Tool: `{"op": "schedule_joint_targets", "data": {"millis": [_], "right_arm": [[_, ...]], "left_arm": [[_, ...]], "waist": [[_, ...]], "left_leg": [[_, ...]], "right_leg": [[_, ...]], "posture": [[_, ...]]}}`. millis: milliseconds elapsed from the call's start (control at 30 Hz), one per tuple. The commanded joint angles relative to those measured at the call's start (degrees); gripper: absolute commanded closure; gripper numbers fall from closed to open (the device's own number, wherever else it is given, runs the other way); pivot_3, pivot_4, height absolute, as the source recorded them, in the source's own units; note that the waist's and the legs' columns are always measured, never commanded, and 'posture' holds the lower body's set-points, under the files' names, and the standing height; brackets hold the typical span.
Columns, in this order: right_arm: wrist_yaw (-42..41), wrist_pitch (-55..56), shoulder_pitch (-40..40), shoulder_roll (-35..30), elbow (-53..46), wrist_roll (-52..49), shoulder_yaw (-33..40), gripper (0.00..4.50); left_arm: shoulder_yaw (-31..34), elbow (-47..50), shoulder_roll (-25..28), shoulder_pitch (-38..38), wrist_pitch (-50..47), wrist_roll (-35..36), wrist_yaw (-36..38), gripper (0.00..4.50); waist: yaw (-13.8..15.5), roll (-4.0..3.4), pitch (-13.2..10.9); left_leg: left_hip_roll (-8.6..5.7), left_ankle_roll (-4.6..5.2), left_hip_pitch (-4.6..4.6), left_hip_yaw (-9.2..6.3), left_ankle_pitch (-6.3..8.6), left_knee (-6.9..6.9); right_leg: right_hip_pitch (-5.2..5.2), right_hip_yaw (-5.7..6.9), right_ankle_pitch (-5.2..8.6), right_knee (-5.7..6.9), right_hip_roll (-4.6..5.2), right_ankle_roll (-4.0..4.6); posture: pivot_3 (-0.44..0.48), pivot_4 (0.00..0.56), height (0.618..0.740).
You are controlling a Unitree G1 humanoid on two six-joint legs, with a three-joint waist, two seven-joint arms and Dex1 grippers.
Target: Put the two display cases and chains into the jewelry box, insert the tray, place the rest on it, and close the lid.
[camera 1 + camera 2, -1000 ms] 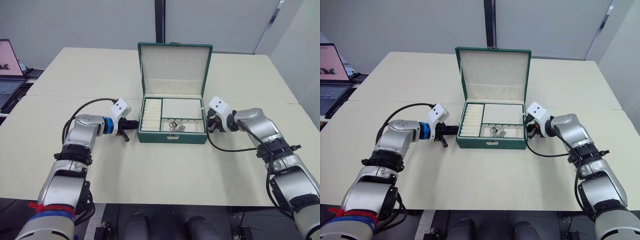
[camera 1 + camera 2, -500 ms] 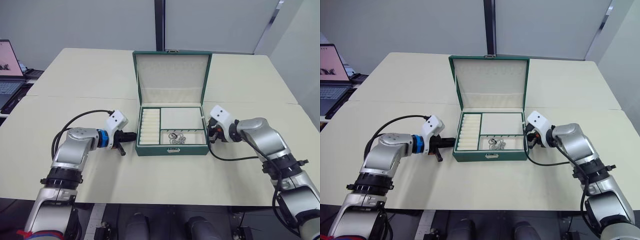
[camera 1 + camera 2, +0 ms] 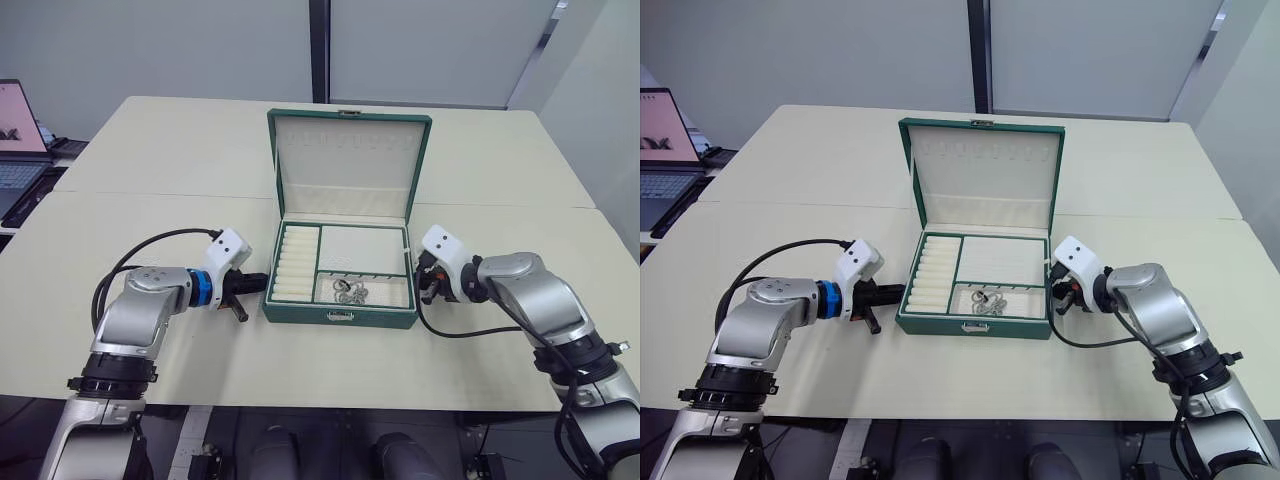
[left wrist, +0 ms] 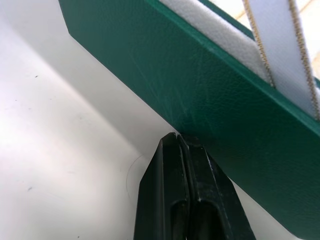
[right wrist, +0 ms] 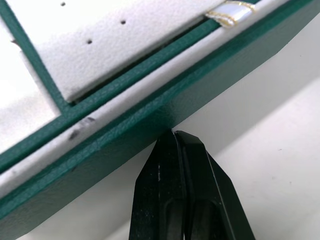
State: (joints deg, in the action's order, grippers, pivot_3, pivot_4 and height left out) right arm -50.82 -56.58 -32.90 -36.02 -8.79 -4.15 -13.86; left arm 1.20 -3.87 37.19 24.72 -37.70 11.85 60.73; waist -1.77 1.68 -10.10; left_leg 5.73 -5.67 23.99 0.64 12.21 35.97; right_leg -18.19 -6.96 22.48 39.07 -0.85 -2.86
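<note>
Both sets of jaws are pressed together with nothing between them. The left gripper [image 4: 181, 142] is touching its tip to the left wall of the jewelry box [image 3: 340, 318], at about nine o'clock from the box's middle; the right gripper [image 5: 173, 134] is meeting the right wall the same way, at about three o'clock. The box is sitting squarely between them on the table [image 3: 180, 170], its lid [image 3: 347, 165] standing open at twelve o'clock.

Inside, the tray [image 3: 360, 250] is lying in place, with ring rolls along its nine o'clock side, a plain pad at one o'clock, and a small heap of jewellery [image 3: 349, 291] resting in the compartment at five o'clock. No loose pieces are lying on the tabletop around the box, so I judge the loading to be finished. The cases and chains would be under the tray, which I cannot check. Closing the lid is what is left, and neither arm is reaching for it yet
</note>
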Motion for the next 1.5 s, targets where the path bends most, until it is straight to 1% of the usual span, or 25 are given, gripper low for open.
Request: {"op": "schedule_joint_targets", "data": {"millis": [33, 100, 167, 200, 267, 300, 367, 467, 567, 667, 767, 867, 1033, 1167, 1267, 1400, 1500], "right_arm": [[-2.29, 4.18, -1.75, -6.24, -0.25, -1.03, 4.09, 4.48], [-2.61, 6.07, -3.65, -9.03, 2.76, -1.55, 6.2, 4.48], [-2.5, 7.73, -5.53, -10.31, 5.75, -2.1, 7.25, 4.48], [-2.45, 8.42, -7.04, -10.64, 7.66, -2.45, 7.99, 4.48], [-2.31, 10.16, -12.57, -10.4, 13.98, -3.32, 10.24, 4.48], [-2.29, 10.92, -14.53, -10.25, 16.4, -3.54, 10.72, 4.48], [-1.83, 14.92, -19.44, -9.18, 24.02, -2.86, 10.46, 4.48], [-0.9, 21.56, -26.14, -6.96, 35.7, -1.2, 9.45, 4.48], [0.22, 28.93, -33.81, -3.61, 48.69, 0.58, 8.92, 4.48], [1.79, 35.99, -40.95, 0.07, 60.77, 2.51, 8.63, 4.48], [3.1, 41.26, -45.65, 2.81, 68.88, 3.91, 8.9, 4.48], [3.56, 44.72, -48.84, 4.68, 73.97, 4.29, 9.66, 4.48], [1.04, 47.32, -52.31, 7.15, 76.79, 3.39, 10.8, 4.48], [-2.08, 46.12, -54.04, 8.66, 75.06, 0.68, 13.6, 4.48], [-5.3, 44.7, -54.03, 8.66, 72.29, 0.2, 13.87, 4.48], [-9.97, 39.21, -50.57, 6.85, 62.73, -1.06, 13.46, 4.48], [-12.65, 30.92, -44.91, 4.82, 48.45, -3.7, 13.56, 4.48]], "left_arm": [[6.91, 7.47, 3.53, 0.8, -1.89, 7.09, 1.93, 4.5], [10.22, 10.09, 6.58, 1.08, -4.82, 10.55, 2.6, 4.5], [12.2, 11.81, 9.68, 0.98, -7.13, 13.45, 3.6, 4.5], [13.95, 12.52, 11.47, 1.4, -9.49, 16.05, 4.57, 4.5], [19.72, 12.83, 17.45, 2.9, -17.55, 24.91, 10.1, 4.5], [21.35, 12.58, 19.52, 3.31, -19.96, 27.75, 11.66, 4.5], [22.35, 10.95, 23.74, 3.0, -20.9, 30.02, 14.81, 4.5], [22.74, 9.65, 27.62, 1.51, -20.51, 31.55, 17.57, 4.5], [23.79, 9.67, 28.76, -0.15, -19.94, 32.6, 18.29, 4.5], [25.19, 11.14, 27.43, -2.73, -19.04, 32.92, 16.46, 4.5], [28.14, 13.55, 27.3, -6.87, -20.74, 35.15, 16.2, 4.5], [31.17, 15.88, 27.81, -11.38, -20.95, 36.32, 16.11, 4.5], [36.23, 16.8, 28.72, -16.35, -20.99, 36.67, 15.44, 4.5], [38.0, 17.35, 28.17, -18.05, -21.05, 37.49, 14.39, 4.5], [38.36, 17.47, 28.34, -19.24, -20.44, 37.47, 14.32, 4.5], [38.3, 16.73, 29.07, -19.39, -19.62, 37.36, 14.34, 4.5], [38.07, 15.77, 29.66, -19.32, -18.72, 36.87, 14.52, 4.5]], "waist": [[0.11, 0.01, -0.01], [0.1, 0.02, -0.02], [0.04, 0.01, -0.02], [0.0, -0.02, 0.0], [-0.56, 0.0, -0.07], [-0.92, -0.04, -0.13], [-1.16, -0.08, -0.15], [-1.58, -0.21, -0.18], [-1.81, -0.27, -0.26], [-2.27, -0.31, -0.28], [-2.7, -0.31, -0.29], [-3.05, -0.32, -0.29], [-3.26, -0.36, -0.31], [-3.23, -0.36, -0.32], [-3.16, -0.36, -0.32], [-3.15, -0.39, -0.33], [-2.99, -0.38, -0.32]], "left_leg": [[0.0, 0.0, 0.03, -0.01, 0.0, 0.01], [0.0, 0.0, 0.09, -0.04, 0.0, 0.02], [0.0, 0.01, 0.03, -0.02, 0.01, 0.02], [0.0, 0.02, -0.04, -0.02, 0.01, 0.0], [0.0, 0.03, -0.1, -0.02, 0.02, -0.04], [0.02, 0.04, -0.08, 0.0, 0.02, -0.04], [0.01, 0.09, -0.08, -0.02, 0.05, -0.06], [-0.01, 0.07, -0.12, 0.05, 0.04, -0.08], [0.01, 0.01, -0.12, 0.05, 0.01, -0.05], [0.02, 0.0, -0.11, 0.07, 0.0, -0.04], [0.03, -0.02, -0.1, 0.07, -0.01, 0.0], [0.05, -0.02, -0.1, 0.09, -0.01, -0.03], [0.06, -0.02, -0.12, 0.08, -0.01, -0.09], [0.06, -0.01, -0.12, 0.05, -0.01, -0.1], [0.06, -0.02, -0.11, 0.05, -0.01, -0.1], [0.06, -0.02, -0.11, 0.05, -0.01, -0.11], [0.06, -0.02, -0.1, 0.03, -0.01, -0.13]], "right_leg": [[-0.01, 0.01, 0.0, -0.02, 0.0, 0.0], [-0.02, 0.04, 0.0, -0.04, 0.01, 0.0], [0.0, 0.02, 0.0, -0.03, 0.01, 0.0], [0.05, 0.02, 0.0, -0.04, 0.01, 0.0], [0.07, 0.01, 0.0, -0.04, 0.0, 0.0], [0.02, -0.04, 0.0, 0.01, -0.04, 0.0], [0.01, -0.01, 0.0, 0.0, -0.03, 0.0], [0.01, -0.05, 0.0, -0.07, 0.01, 0.0], [0.0, -0.03, 0.0, -0.05, 0.01, 0.0], [-0.02, -0.05, 0.0, -0.01, 0.01, 0.0], [-0.03, -0.01, 0.0, -0.05, 0.02, 0.0], [-0.03, 0.01, 0.0, -0.06, 0.03, 0.0], [-0.01, 0.0, 0.0, 0.04, 0.02, 0.0], [0.0, 0.03, 0.0, 0.05, 0.02, 0.0], [0.0, 0.04, 0.0, 0.04, 0.03, 0.0], [-0.02, 0.04, 0.0, 0.06, 0.03, 0.0], [-0.01, 0.05, 0.0, 0.04, 0.03, 0.0]], "posture": [[0.0, 0.15, 0.74], [0.0, 0.15, 0.74], [0.0, 0.15, 0.74], [0.0, 0.15, 0.74], [0.0, 0.15, 0.74], [0.0, 0.15, 0.74], [0.0, 0.15, 0.74], [0.0, 0.15, 0.74], [0.0, 0.15, 0.74], [0.0, 0.15, 0.74], [0.0, 0.15, 0.74], [0.0, 0.15, 0.74], [0.0, 0.15, 0.74], [0.0, 0.15, 0.74], [0.0, 0.15, 0.74], [0.0, 0.15, 0.74], [0.0, 0.15, 0.74]]}}
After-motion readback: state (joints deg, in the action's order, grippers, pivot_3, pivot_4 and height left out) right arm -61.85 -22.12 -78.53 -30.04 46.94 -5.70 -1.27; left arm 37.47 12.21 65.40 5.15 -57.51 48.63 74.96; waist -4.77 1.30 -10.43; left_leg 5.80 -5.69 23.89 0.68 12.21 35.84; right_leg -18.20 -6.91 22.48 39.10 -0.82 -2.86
